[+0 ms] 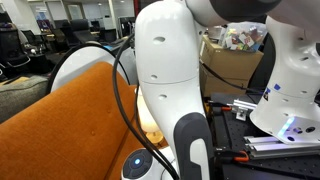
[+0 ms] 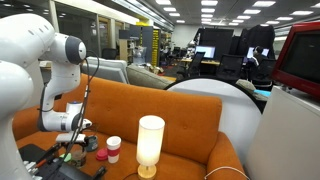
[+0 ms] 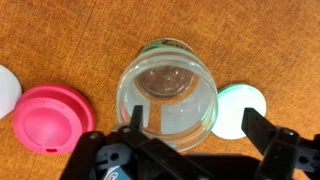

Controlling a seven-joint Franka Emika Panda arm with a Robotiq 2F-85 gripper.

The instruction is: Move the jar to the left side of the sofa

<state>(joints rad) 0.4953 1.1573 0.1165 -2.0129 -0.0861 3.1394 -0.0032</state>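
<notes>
The cup (image 2: 113, 149), tall and white with a pinkish-red band, stands on the seat of the burnt-orange sofa (image 2: 185, 115), just beside the glowing lamp (image 2: 150, 145). My gripper (image 2: 72, 138) hangs low over the seat, to the side of the cup away from the lamp. In the wrist view the gripper (image 3: 198, 125) is open and points down. A clear glass (image 3: 168, 95) lies partly between its fingers. A round pale green lid (image 3: 240, 108) shows beside the glass, perhaps its top. The sofa also shows in an exterior view (image 1: 70, 110), where my arm hides the cup.
A pink round lid (image 3: 50, 115) lies on the orange fabric beside the glass, with a white object (image 3: 5, 90) at the picture's edge. A small dark object (image 2: 90, 143) sits near the gripper. A grey rounded chair (image 2: 225, 105) stands behind the sofa.
</notes>
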